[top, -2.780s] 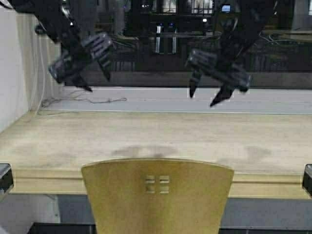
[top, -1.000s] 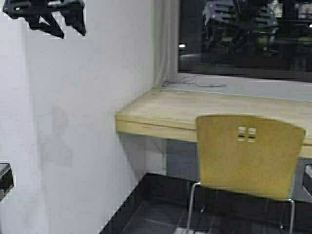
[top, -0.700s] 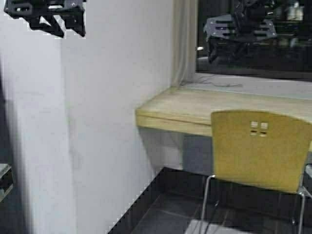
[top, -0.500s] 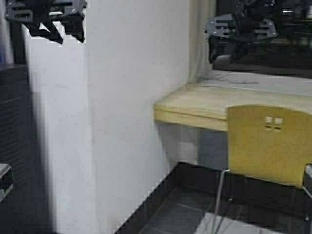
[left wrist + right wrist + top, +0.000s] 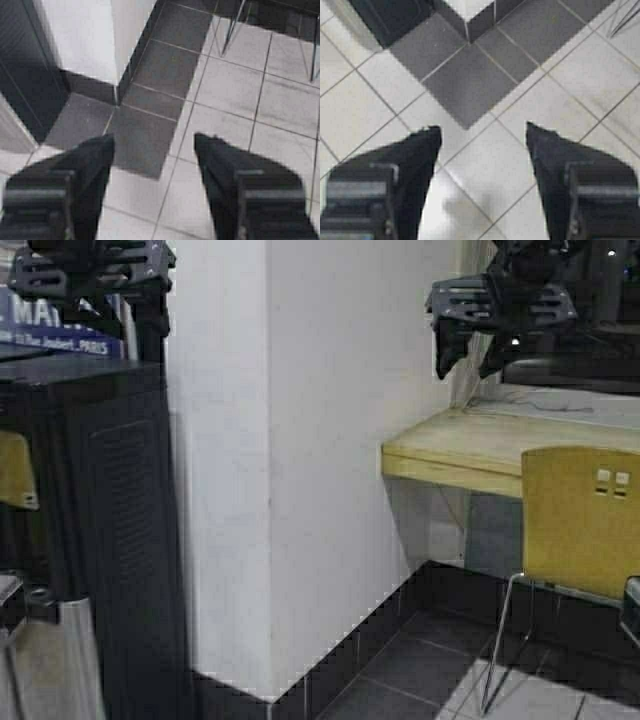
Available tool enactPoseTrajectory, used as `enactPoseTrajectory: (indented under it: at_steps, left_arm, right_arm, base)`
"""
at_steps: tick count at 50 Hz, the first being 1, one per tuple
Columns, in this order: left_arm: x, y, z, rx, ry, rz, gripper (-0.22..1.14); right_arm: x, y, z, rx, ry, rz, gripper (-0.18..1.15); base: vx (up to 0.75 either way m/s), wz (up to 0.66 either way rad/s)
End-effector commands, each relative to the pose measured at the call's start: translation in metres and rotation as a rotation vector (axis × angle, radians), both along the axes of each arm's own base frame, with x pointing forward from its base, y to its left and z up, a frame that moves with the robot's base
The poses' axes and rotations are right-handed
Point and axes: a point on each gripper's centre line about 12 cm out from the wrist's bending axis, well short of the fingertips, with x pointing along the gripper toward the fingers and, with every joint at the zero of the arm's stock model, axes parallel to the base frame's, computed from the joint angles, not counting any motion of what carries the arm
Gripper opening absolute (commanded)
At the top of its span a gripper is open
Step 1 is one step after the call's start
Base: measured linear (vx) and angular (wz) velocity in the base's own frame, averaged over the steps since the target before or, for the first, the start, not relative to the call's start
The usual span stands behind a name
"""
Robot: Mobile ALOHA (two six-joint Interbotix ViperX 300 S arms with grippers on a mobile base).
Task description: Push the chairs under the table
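Observation:
One tan-yellow chair (image 5: 585,520) with a four-square cutout stands at the far right of the high view, its back close to the table's front edge. The table (image 5: 450,455) is a pale wood counter running out from the white wall. My left gripper (image 5: 135,325) hangs high at the upper left and my right gripper (image 5: 465,365) high above the table's end. Both are far from the chair. The left gripper (image 5: 154,142) and right gripper (image 5: 484,131) are open over bare floor tiles. Thin chrome chair legs (image 5: 231,30) show in the left wrist view.
A white wall corner (image 5: 330,460) juts out in the middle. A tall black cabinet (image 5: 100,520) stands on the left, with a tan-yellow patch on its front. The floor has pale and dark grey tiles (image 5: 520,700).
The robot has turned to the left: the table and chair slid from the centre to the far right, and the wall corner and black cabinet came into view. Both grippers stay raised and open.

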Motion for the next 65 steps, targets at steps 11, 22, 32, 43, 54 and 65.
enactPoseTrajectory:
  at_steps: [11, 22, 32, 43, 54, 65]
  left_arm:
    - [0.007, -0.003, 0.001, -0.008, -0.002, 0.005, 0.86]
    - [0.009, -0.003, -0.005, -0.026, 0.030, 0.020, 0.86]
    - [0.010, -0.004, -0.008, -0.033, 0.045, 0.027, 0.86]
    - [0.011, -0.005, -0.014, -0.024, 0.072, 0.021, 0.86]
    - [0.012, -0.006, -0.013, -0.024, 0.072, 0.022, 0.86]
    - [0.013, -0.006, -0.016, -0.018, 0.082, 0.019, 0.86]
  right_arm:
    - [0.011, 0.003, 0.013, 0.005, -0.037, 0.006, 0.87]
    - [0.012, 0.002, 0.012, -0.011, -0.028, 0.015, 0.87]
    - [0.009, -0.003, 0.002, -0.032, 0.001, 0.014, 0.87]
    - [0.005, -0.004, -0.003, -0.033, 0.024, 0.010, 0.87]
    - [0.005, -0.003, -0.007, -0.035, 0.036, 0.010, 0.87]
    - [0.011, -0.002, -0.001, -0.031, 0.016, 0.010, 0.87]
  base:
    - [-0.33, 0.05]
    - [-0.36, 0.11]
    - [-0.30, 0.00]
    - [-0.27, -0.01]
    - [-0.29, -0.07]
    - [-0.26, -0.18]
